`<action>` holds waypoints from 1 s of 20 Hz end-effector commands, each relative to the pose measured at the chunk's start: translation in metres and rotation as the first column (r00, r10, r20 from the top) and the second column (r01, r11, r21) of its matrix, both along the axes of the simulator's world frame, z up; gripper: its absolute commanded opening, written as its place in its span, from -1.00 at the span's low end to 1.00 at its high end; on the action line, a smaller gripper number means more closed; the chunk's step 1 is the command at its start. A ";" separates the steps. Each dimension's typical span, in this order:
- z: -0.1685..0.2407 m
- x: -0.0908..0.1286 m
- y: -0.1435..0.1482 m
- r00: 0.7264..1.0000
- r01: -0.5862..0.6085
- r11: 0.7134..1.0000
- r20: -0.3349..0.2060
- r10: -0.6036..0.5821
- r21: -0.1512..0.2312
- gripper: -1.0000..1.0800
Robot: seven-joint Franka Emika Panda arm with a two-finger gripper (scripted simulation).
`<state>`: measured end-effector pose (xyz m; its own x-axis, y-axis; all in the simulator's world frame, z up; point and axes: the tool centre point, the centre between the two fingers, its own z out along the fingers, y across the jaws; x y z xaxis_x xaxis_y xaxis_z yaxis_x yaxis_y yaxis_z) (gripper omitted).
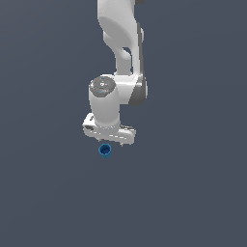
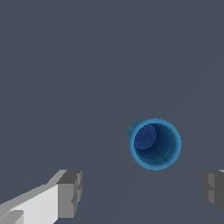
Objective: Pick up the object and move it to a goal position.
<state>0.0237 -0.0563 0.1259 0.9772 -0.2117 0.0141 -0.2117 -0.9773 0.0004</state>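
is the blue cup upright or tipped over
Upright, as far as the pictures show: the wrist view looks straight down into the blue cup's round open mouth to its darker floor. The pincer is open and not touching it.

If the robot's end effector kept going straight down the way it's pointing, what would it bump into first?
Probably the floor, with the blue cup passing between its open fingers. The cup sits off-centre, nearer one finger, so the end effector might clip its rim; depth is unclear.

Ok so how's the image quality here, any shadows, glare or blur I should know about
Exterior view: flat, even simulator lighting, soft highlights on the white arm, no cast shadow visible under the blue cup. Wrist view: the cup is sharp, with a darker hollow inside; the gripper fingertips are cropped at the frame edge, no blur or glare.
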 end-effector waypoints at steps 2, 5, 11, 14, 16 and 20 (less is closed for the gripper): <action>-0.018 0.002 -0.017 0.997 0.075 0.997 -0.007 -0.075 0.003 0.92; -0.029 0.003 -0.026 0.993 0.116 0.993 -0.011 -0.116 0.003 0.92; -0.035 0.003 -0.031 0.991 0.137 0.991 -0.014 -0.137 0.003 0.92; -0.038 0.003 -0.031 0.991 0.137 0.991 -0.014 -0.137 0.003 0.92; -0.045 0.003 -0.031 0.990 0.138 0.990 -0.014 -0.138 0.003 0.92; -0.066 0.002 -0.031 0.990 0.140 0.990 -0.014 -0.140 0.003 0.92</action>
